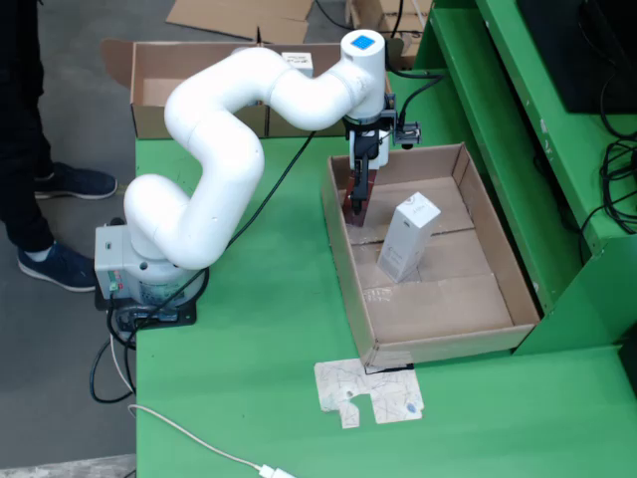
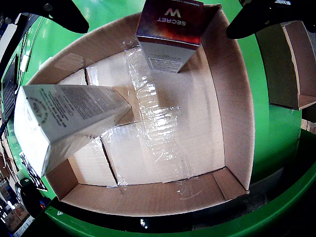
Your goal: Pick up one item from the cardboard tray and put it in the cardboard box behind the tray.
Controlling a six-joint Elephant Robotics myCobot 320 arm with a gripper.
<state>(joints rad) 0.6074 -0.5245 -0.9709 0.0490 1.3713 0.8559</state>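
The fixed view shows the whole white jointed robot arm [image 1: 214, 149], its base at the left edge of the green table [image 1: 259, 378], and an open brown cardboard box [image 1: 164, 85] at the table's far edge, behind the shallow brown cardboard tray [image 1: 348, 269]. The gripper-mounted view shows none of the arm; it looks straight down into the tray [image 2: 232, 113], revealing clear tape across its floor seams and the lettering "SECRET" on the small dark red carton [image 2: 170, 24].

The arm arches over from its base, wrist turned downward, with the black gripper [image 1: 360, 184] lowered into the tray's far-left corner as the fixed view shows it, directly over the dark red carton [image 1: 356, 207]. Its fingers [image 2: 261, 19] appear as dark shapes at either side of the carton in the wrist view; contact cannot be confirmed, nor whether it is clenched or released.

The tray holds two items: the dark red carton, upright, and a tall white rectangular carton [image 1: 408, 237] standing near the centre, apart from it.
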